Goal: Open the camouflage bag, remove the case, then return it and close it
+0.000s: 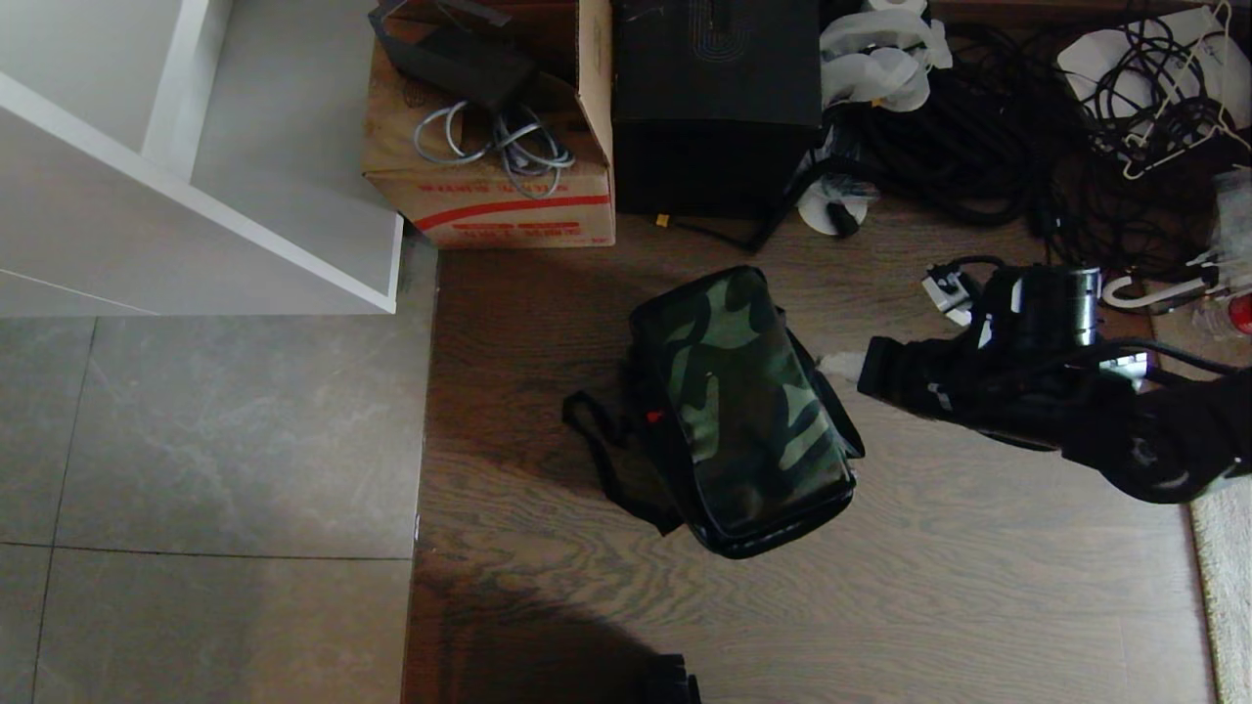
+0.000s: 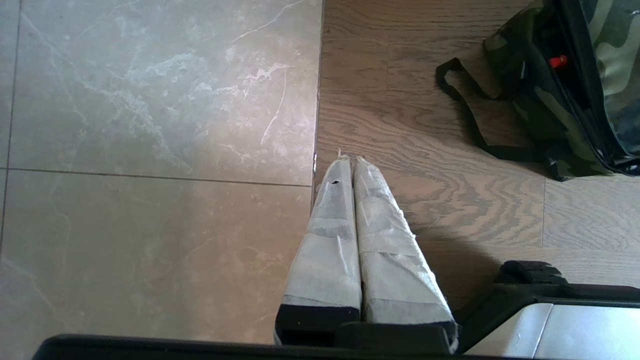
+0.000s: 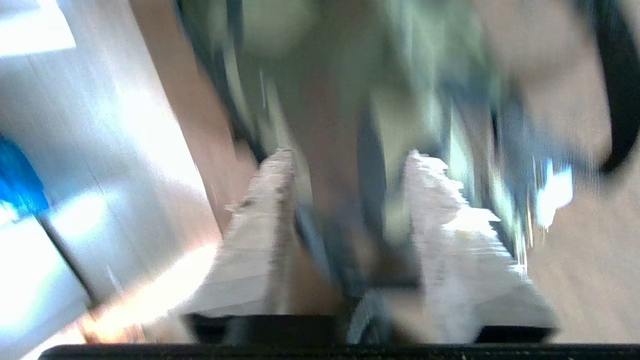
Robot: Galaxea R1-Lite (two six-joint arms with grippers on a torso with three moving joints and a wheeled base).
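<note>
The camouflage bag lies shut on the wood floor, with its black strap looped out on the side away from my right arm. My right gripper hovers just beside the bag's other side, its white-wrapped tips pointing at it. The right wrist view is smeared, but the fingers stand apart around the right gripper, open, with the bag filling the space beyond. My left gripper is shut and parked low over the seam between tile and wood, the bag off to one side. The case is the camouflage bag.
Behind the bag stand a brown cardboard carton holding cables and a tall plain black box. A tangle of black cables covers the back right. A white shelf unit fills the back left, and a pale rug edge lies at the right.
</note>
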